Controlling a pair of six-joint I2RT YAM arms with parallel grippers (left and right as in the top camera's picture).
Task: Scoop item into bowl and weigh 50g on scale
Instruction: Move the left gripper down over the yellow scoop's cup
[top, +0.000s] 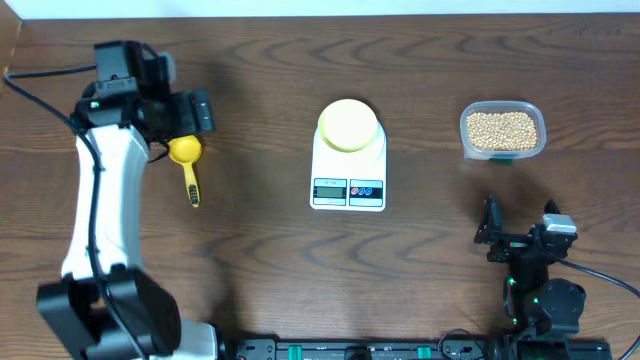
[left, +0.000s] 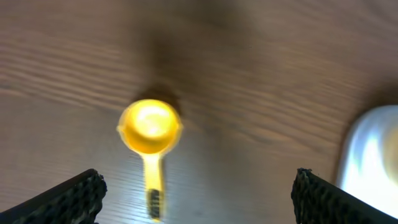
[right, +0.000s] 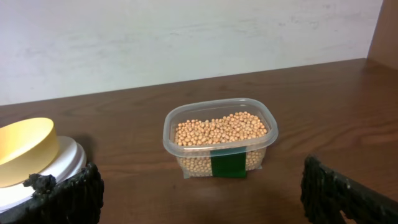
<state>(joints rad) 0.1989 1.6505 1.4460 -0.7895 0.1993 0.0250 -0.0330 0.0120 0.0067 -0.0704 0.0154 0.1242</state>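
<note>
The pale-yellow bowl (top: 348, 125) sits on the white scale (top: 348, 185) at the table's middle. The item, tan grains (top: 502, 128), fills a clear tub (top: 503, 150) at the right. A yellow scoop (top: 186, 160) lies at the left, handle toward the front. My left gripper (top: 190, 112) hovers just behind and above the scoop's cup, open; in the left wrist view the scoop (left: 149, 127) lies between the wide-spread fingers of the left gripper (left: 199, 186), apart from both. My right gripper (top: 520, 220) is open in front of the tub, and the right wrist view shows the grains (right: 221, 130) beyond it.
The tub (right: 221, 146) carries a green label on its front wall. The bowl (right: 25, 146) and scale (right: 65, 163) show at the left of the right wrist view. A pale wall runs along the table's back edge. Cables trail at the front.
</note>
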